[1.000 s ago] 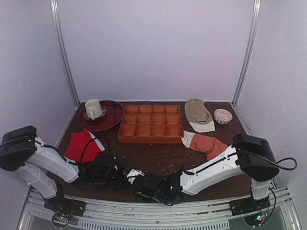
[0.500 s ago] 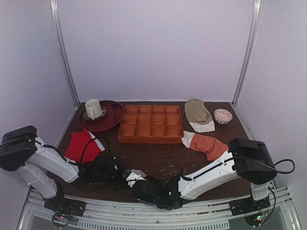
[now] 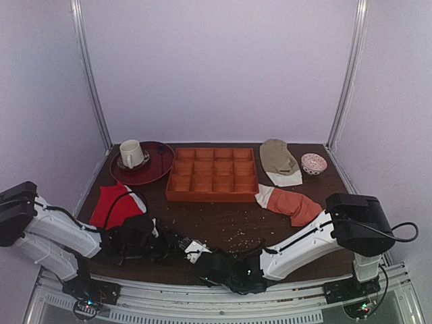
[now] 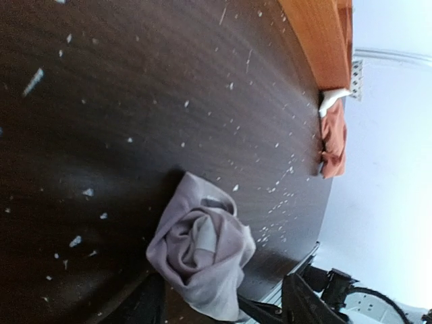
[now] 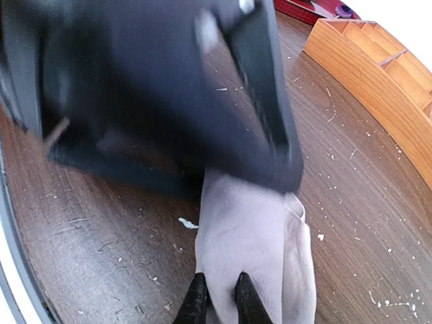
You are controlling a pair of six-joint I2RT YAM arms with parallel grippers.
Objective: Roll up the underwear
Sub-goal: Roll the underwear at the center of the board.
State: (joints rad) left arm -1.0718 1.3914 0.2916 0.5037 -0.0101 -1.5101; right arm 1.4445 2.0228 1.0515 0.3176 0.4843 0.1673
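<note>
Your rolled underwear [image 4: 202, 253] lies as a small pale bundle on the dark, crumb-strewn worktop [image 4: 101, 101], close to its near edge and between the two arms. Your right hand [image 5: 221, 302] has its fingers almost together, pinching one end of the bundle. Your left hand [image 3: 177, 243] stands spread wide just beside the roll, gripping nothing.

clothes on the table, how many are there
4: red garment at the left, tan garment back right beside the bowl, orange garment just in front of it, and the rolled underwear at the near edge, centre. More may be hidden.
</note>
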